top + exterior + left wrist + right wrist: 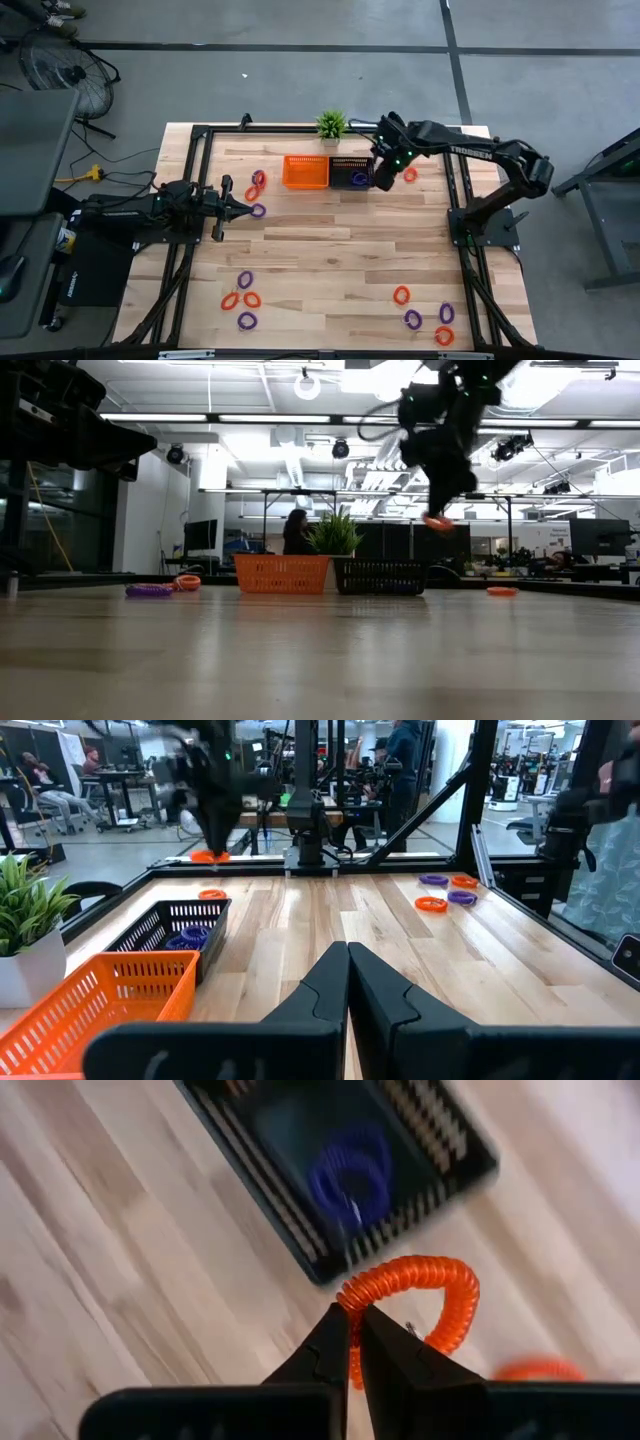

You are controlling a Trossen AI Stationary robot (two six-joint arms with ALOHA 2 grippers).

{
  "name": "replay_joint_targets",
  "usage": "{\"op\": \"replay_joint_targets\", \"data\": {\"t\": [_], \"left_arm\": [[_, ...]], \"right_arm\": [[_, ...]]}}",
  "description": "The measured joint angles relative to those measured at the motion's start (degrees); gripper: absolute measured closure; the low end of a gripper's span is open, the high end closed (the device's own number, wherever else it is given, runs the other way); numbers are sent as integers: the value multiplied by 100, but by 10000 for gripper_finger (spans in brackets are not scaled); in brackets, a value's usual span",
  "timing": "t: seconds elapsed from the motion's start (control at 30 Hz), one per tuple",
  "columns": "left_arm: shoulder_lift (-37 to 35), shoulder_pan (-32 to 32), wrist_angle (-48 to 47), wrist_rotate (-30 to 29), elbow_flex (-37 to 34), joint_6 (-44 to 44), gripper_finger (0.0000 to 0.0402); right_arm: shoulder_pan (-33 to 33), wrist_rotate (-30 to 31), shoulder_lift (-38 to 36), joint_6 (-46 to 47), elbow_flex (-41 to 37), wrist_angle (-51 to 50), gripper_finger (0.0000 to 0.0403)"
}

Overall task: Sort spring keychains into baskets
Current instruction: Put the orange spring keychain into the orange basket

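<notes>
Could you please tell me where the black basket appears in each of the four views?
High view: black basket at the table's far middle, right of the orange basket.
Low view: centre, right of the orange basket.
Left wrist view: left of centre.
Right wrist view: top, holding a purple keychain.
Shared landmark in all but the right wrist view: the orange basket.

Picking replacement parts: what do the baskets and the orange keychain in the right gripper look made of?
Baskets, orange and black: likely moulded plastic, with open mesh walls. Orange keychain: probably flexible plastic, glossy tight coil, pinched in the right gripper. Tabletop: pale wood planks.

"TROSSEN" in white letters on the right arm [470, 152]
</notes>
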Motion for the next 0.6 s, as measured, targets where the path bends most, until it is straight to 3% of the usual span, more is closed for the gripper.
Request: {"op": "replay_joint_targets", "data": {"t": [0.6], "left_arm": [[0,1,0,0,2,1,401]], "right_arm": [[531,6,2569,-900,3362,-313,390]]}}
